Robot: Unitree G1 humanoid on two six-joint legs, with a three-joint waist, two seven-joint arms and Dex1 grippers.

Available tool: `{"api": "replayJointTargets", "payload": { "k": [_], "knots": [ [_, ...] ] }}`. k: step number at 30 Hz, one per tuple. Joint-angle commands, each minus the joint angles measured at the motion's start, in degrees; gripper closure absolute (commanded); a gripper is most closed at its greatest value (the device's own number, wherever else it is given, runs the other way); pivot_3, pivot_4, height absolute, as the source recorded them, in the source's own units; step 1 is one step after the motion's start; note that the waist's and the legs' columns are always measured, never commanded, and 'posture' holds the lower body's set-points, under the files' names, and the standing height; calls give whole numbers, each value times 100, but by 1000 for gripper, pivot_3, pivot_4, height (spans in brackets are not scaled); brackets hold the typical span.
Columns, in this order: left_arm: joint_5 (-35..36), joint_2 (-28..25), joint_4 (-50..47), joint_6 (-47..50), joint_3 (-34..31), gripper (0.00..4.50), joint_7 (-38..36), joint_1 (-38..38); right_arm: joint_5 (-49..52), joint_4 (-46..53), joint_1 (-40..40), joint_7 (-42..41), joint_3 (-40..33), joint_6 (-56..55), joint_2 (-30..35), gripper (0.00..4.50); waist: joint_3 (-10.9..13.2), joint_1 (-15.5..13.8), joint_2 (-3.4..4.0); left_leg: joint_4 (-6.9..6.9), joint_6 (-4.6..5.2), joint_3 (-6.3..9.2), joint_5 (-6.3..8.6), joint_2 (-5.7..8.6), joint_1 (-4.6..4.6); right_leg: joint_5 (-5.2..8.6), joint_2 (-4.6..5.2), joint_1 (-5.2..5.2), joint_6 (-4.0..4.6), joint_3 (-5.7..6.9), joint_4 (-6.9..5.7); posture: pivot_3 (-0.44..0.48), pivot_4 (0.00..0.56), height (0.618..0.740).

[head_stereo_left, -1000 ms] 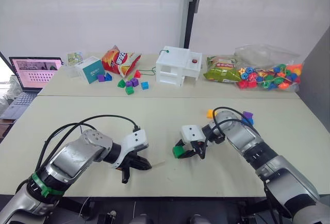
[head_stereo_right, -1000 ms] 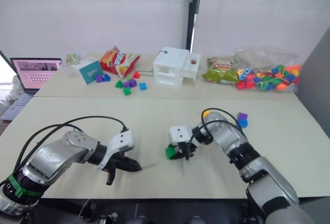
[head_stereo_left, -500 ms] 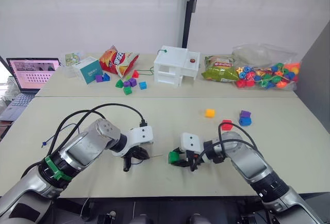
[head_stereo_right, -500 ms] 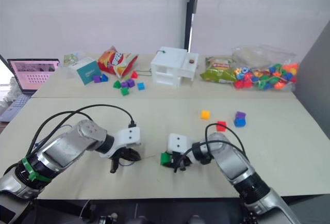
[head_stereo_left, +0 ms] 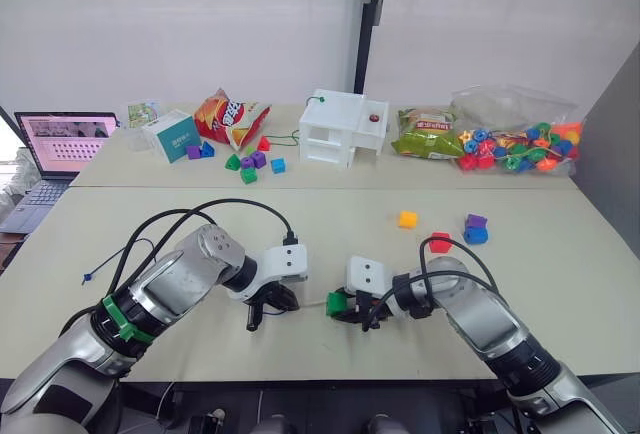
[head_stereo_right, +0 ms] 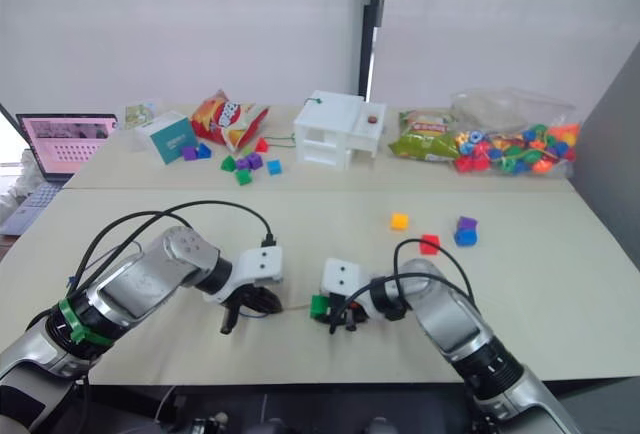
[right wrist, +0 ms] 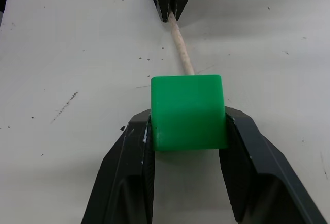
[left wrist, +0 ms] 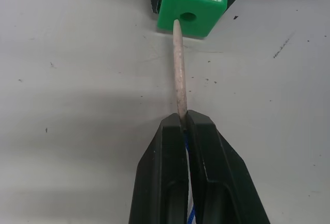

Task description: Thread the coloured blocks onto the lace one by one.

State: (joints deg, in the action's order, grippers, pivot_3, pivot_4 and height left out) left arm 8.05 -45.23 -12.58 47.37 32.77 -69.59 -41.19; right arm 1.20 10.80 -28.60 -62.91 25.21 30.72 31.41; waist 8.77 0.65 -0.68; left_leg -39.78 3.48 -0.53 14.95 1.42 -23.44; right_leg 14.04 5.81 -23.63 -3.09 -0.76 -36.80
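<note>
Over the pale tabletop (head_stereo_left: 330,229), the right claw (right wrist: 186,131) pinches the small green plastic block (right wrist: 188,111) while the left claw (left wrist: 184,126), pressed together on the thin dark-blue lace's stiff pale tip (left wrist: 179,77), touches just beside its hole; nudge it slightly sideways, then push straight through.

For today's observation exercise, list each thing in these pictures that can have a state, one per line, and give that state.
Left gripper: shut on the thin dark-blue lace's stiff pale tip.
Right gripper: shut on the green plastic block.
Green block's hole: unthreaded, tip touching the face just beside it.
Yellow block, red block, purple block, blue block: loose on the table, unthreaded.
Laptop: open, screen lit.
</note>
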Motion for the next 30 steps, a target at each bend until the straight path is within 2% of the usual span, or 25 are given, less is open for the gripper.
{"api": "replayJointTargets", "payload": {
  "k": [1,9,20,30],
  "knots": [
    [29,133,-161,16,-12,4500,-102,-200,1,132,2,35,160,112,-47,3309,0,-3,0,0,0,0,0,0,1,0,0,1,0,0,0,0,150,740],
    [-12,222,-191,57,64,4500,-236,-256,21,135,-3,78,162,162,-50,3309,0,3,0,0,0,1,0,-5,6,0,-6,4,1,0,-1,0,150,740],
    [-455,-294,57,-136,229,4500,-416,-256,17,161,7,85,199,192,-20,3309,0,4,0,0,0,0,0,-7,7,1,-9,6,1,0,0,0,150,740],
    [-389,-49,-127,124,261,4500,-516,-348,37,206,-18,95,212,246,-30,3309,0,6,0,0,0,0,0,-9,7,1,-11,6,2,0,-1,0,150,740]
  ]
}}
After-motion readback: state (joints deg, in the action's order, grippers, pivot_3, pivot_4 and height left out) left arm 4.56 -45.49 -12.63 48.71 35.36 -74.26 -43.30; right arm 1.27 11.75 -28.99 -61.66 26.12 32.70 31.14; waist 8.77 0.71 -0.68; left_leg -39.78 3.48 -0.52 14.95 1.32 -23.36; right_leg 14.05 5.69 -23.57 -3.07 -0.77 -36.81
